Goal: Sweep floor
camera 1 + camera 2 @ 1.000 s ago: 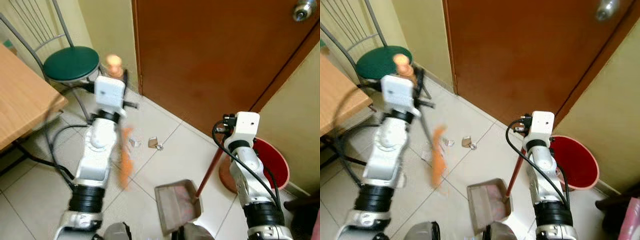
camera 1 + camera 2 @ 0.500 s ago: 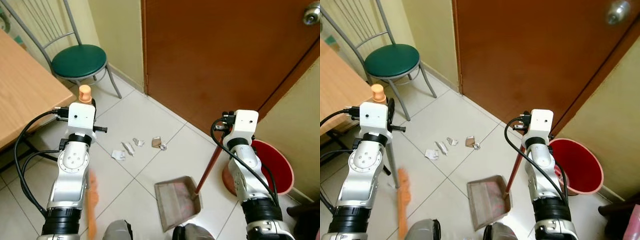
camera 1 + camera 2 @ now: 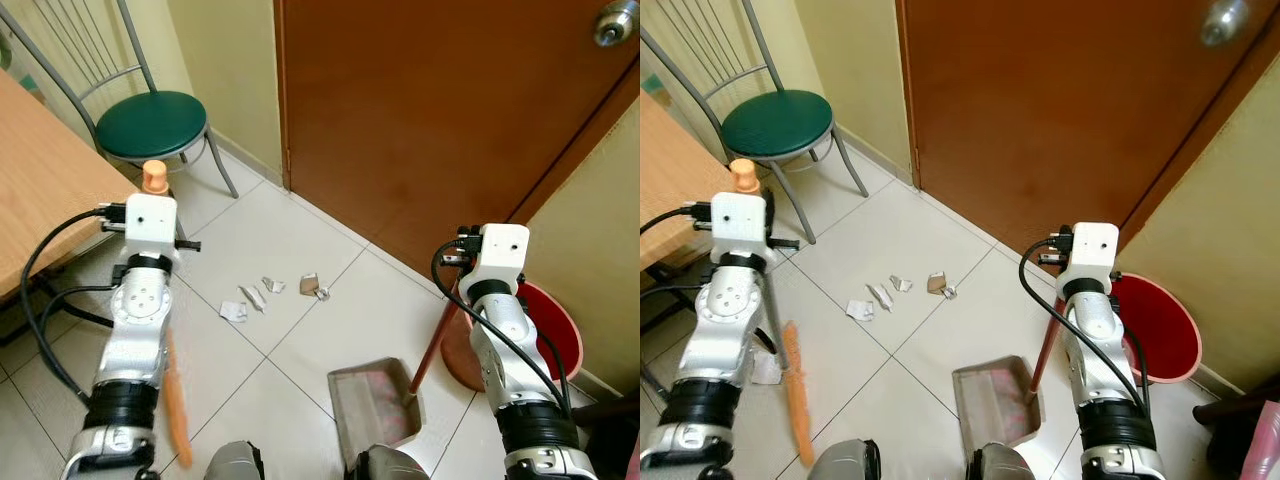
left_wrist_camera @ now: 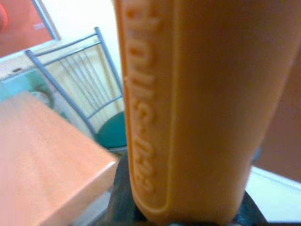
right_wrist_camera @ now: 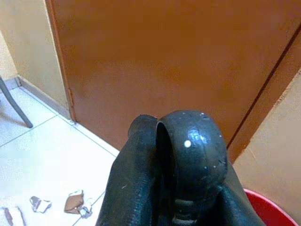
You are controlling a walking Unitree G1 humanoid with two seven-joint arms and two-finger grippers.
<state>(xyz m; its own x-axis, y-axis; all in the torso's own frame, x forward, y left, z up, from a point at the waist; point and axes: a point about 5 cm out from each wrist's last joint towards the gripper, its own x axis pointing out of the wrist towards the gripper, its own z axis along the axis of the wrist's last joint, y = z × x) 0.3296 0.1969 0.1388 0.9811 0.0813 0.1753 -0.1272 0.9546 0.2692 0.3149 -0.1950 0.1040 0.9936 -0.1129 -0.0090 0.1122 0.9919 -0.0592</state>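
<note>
Both jaws are closed on handles: left gripper (image 4: 188,216) clamps the orange broom (image 3: 176,400), right gripper (image 5: 174,188) the black-capped dustpan (image 3: 375,400) handle; fingertips are hidden by each handle. Broom head is fairly sharp and ends within the frame beside the left arm. Scraps (image 3: 270,293) lie on the floor (image 3: 300,350) between broom and dustpan, near the door (image 3: 420,110); a red bin (image 3: 560,335) is partly hidden behind the right arm.

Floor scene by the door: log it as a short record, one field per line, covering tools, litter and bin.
left gripper: shut on orange broom handle
broom head: orange, down on the tiles beside the left arm
right gripper: shut on the black top of the dustpan handle
dustpan: flat on the tiles, mouth toward the litter
litter: scattered paper scraps, apart from the dustpan
bin: red, beside the door
chair: green seat, by the wall
</note>
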